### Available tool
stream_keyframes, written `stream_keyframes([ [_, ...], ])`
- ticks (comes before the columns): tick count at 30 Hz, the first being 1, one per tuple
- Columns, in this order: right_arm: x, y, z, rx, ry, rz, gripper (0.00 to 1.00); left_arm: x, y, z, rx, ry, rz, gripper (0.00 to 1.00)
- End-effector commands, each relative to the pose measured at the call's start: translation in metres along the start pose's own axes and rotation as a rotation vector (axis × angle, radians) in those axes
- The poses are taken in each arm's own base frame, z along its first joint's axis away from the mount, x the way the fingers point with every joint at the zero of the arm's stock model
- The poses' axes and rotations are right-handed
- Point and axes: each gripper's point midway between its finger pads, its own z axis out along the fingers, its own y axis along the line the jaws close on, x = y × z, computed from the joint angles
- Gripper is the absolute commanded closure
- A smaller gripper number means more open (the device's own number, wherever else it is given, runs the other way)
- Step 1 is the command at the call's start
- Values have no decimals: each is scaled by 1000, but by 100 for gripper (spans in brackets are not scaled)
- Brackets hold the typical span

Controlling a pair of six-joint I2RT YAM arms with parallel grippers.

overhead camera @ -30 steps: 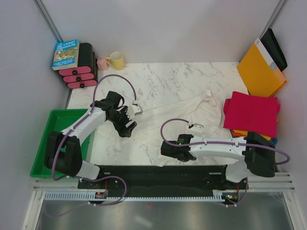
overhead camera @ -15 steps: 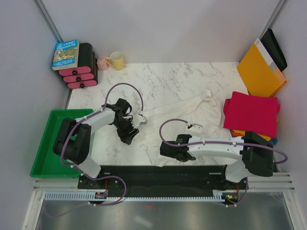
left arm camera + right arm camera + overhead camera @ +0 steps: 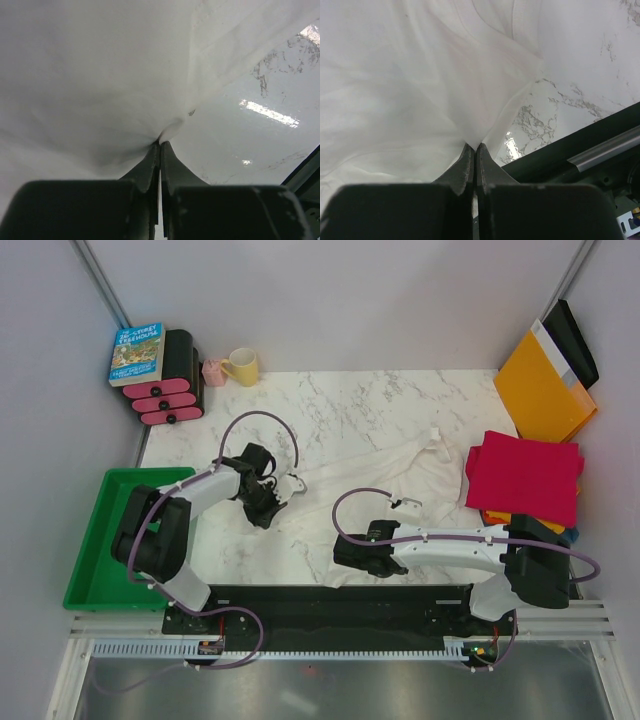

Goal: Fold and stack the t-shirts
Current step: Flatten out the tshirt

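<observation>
A large wrinkled white t-shirt (image 3: 385,480) lies spread across the middle of the marbled table. My left gripper (image 3: 265,517) is at the shirt's left edge, shut, with a pinch of white cloth (image 3: 172,131) puckering at its tips (image 3: 160,144). At the near edge of the shirt, my right gripper (image 3: 343,560) is also shut on a fold of the white cloth (image 3: 475,145). On the right stands a pile of folded t-shirts: crimson red (image 3: 525,475) on top, orange (image 3: 500,518) and dark blue (image 3: 572,535) peeking out below.
An orange-yellow envelope (image 3: 545,390) leans at the back right. A green tray (image 3: 90,540) sits off the table's left side. A yellow mug (image 3: 243,366), a pink cup (image 3: 213,372) and a book (image 3: 137,352) on a black and pink rack (image 3: 172,395) stand at the back left.
My left gripper came down onto the shirt's left edge, then closed on the cloth. The right gripper has stayed shut and hardly moved.
</observation>
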Motion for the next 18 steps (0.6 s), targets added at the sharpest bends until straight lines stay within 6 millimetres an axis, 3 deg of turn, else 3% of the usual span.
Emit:
stream_keyframes([
  [1,-12,8,-10,-29,-21,24,100,8,23,2,-96,-13,-10,98],
  [4,-49,4,-34,-66,-100,81,100,-17,34,-54,-89,-202,-118,98],
  [5,-68,1,-47,-110,-132,124,100,-29,41,-82,-106,-289,-162,98],
  [6,-99,-6,-60,-117,-193,163,100,-49,60,-123,-149,-393,-180,98],
  [8,-139,-22,-76,-153,-246,196,100,-43,88,-176,-169,-535,-347,98],
  [9,-172,-34,-80,-133,-295,274,100,-53,108,-218,-237,-616,-360,98],
  [11,-204,-56,-83,-88,-346,251,100,-37,132,-258,-271,-717,-506,98],
  [12,-233,-66,-87,-56,-381,312,100,-36,144,-276,-300,-749,-529,98],
  [14,-254,-66,-84,13,-391,199,100,-21,156,-291,-331,-776,-621,98],
  [15,-274,-66,-91,16,-409,218,100,-15,160,-291,-333,-779,-655,98],
  [17,-287,-55,-88,63,-413,115,100,-3,161,-288,-318,-788,-712,98],
  [18,-299,-51,-95,52,-426,123,100,2,160,-286,-318,-784,-726,98],
])
